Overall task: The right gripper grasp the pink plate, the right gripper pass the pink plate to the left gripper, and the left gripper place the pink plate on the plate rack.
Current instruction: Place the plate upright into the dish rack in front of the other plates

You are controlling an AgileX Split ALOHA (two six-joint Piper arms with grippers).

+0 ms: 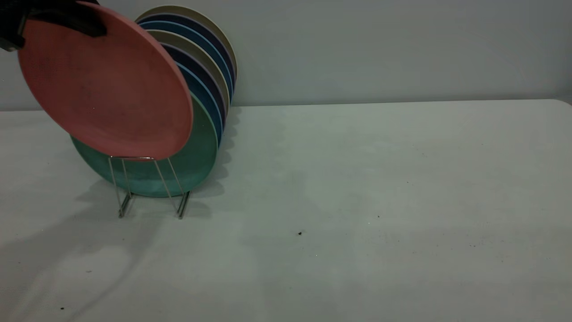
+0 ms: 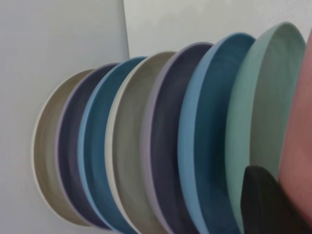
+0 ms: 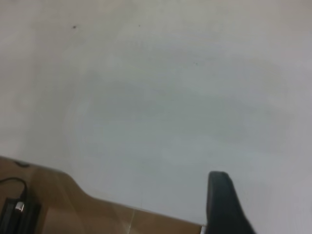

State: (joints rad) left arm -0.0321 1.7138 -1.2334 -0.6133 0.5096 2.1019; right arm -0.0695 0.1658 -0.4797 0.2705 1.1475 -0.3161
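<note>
My left gripper (image 1: 87, 24) is shut on the upper rim of the pink plate (image 1: 107, 85) at the far left and holds it tilted. The plate's lower edge is level with the top of the front loop of the plate rack (image 1: 152, 188), just in front of the teal-green plate (image 1: 196, 156). In the left wrist view one black finger (image 2: 265, 204) lies against the pink plate (image 2: 300, 146). The right gripper is out of the exterior view. In its wrist view one finger (image 3: 222, 200) shows over bare table, holding nothing.
The rack holds a row of standing plates behind the teal one, blue, dark purple and beige (image 1: 210, 67), also seen in the left wrist view (image 2: 161, 146). The white table (image 1: 357, 201) stretches right. The table's edge (image 3: 122, 204) shows in the right wrist view.
</note>
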